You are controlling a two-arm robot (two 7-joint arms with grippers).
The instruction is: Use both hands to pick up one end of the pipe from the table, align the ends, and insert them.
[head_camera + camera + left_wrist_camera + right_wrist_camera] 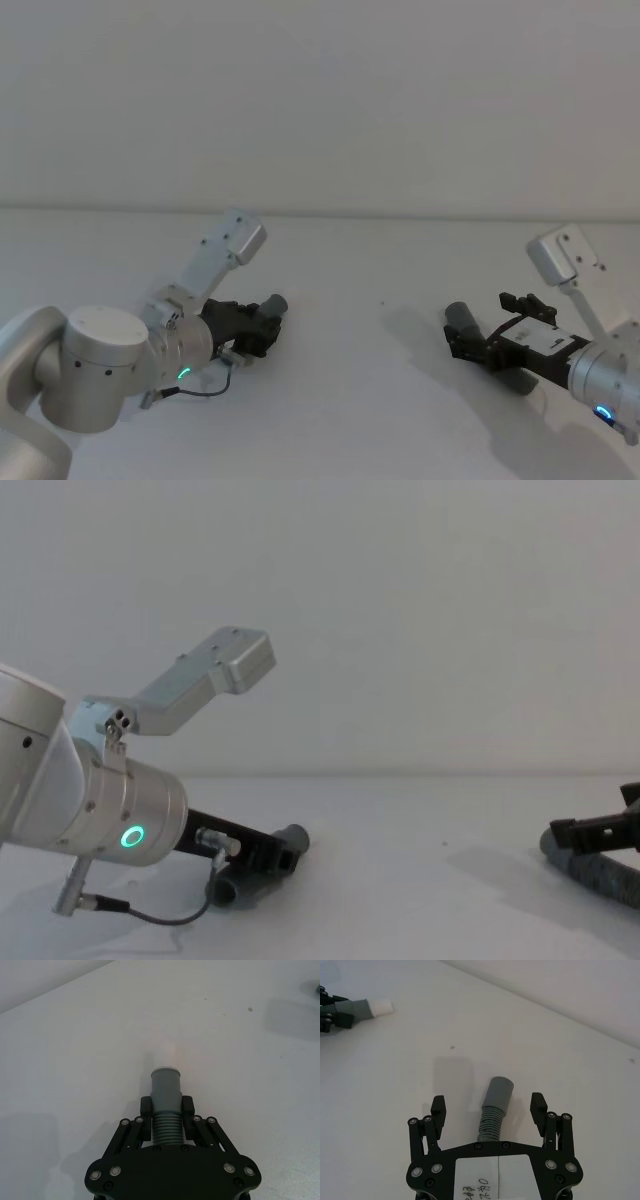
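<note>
The left gripper (166,1108) has its jaws pinched on the ribbed pipe piece (166,1130), directly behind the grey cuff (166,1086), which projects past the fingertips. The right gripper (488,1106) has its jaws spread. The second pipe piece (490,1122) lies between them, untouched, its cuff (499,1091) reaching past the fingertips. The white table (385,1075) lies beneath both.

Head looks down, chest across, wrists close; all share the table (350,400).
</note>
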